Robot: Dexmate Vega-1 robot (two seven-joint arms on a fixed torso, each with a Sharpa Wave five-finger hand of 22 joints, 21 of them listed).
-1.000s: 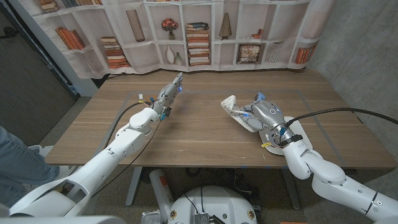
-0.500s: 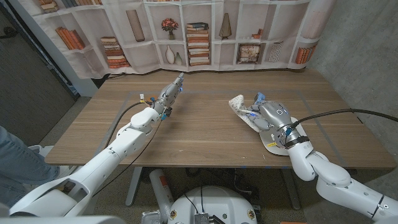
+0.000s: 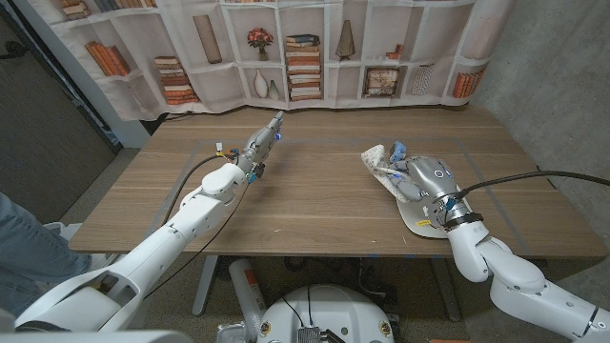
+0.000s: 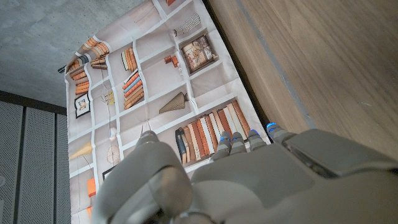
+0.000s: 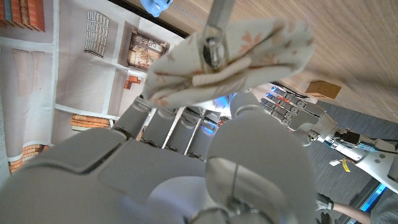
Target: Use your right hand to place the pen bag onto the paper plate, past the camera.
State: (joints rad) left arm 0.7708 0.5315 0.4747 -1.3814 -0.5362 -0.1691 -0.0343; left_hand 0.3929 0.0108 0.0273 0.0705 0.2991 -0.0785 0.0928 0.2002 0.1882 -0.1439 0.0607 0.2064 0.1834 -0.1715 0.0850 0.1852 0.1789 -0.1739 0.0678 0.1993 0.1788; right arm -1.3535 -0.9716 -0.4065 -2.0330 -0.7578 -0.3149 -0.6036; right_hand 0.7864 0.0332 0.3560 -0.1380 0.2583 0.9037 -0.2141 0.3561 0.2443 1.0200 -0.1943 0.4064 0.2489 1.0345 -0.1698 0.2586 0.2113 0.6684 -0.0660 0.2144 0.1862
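My right hand (image 3: 422, 178) grips the pen bag (image 3: 381, 160), a cream cloth pouch with a faint pattern, at the table's right side. The pouch sticks out of the fingers toward the left and far side. In the right wrist view the pen bag (image 5: 224, 50) bunches above my right hand (image 5: 180, 155), with a zipper pull (image 5: 214, 46) hanging at its middle. The white paper plate (image 3: 426, 219) lies under the hand and wrist, mostly covered. My left hand (image 3: 259, 145) stands over the table's far middle, fingers straight and together, holding nothing. In the left wrist view the left hand (image 4: 249, 180) points at the bookshelf curtain.
A curtain printed with bookshelves (image 3: 315, 52) hangs behind the table's far edge. A small blue object (image 3: 396, 149) lies just beyond the pen bag. A person's leg (image 3: 14, 238) shows at the left. Bare wood lies between the two hands.
My right hand has carried the pen bag to the right, over the paper plate. The left arm has stayed still.
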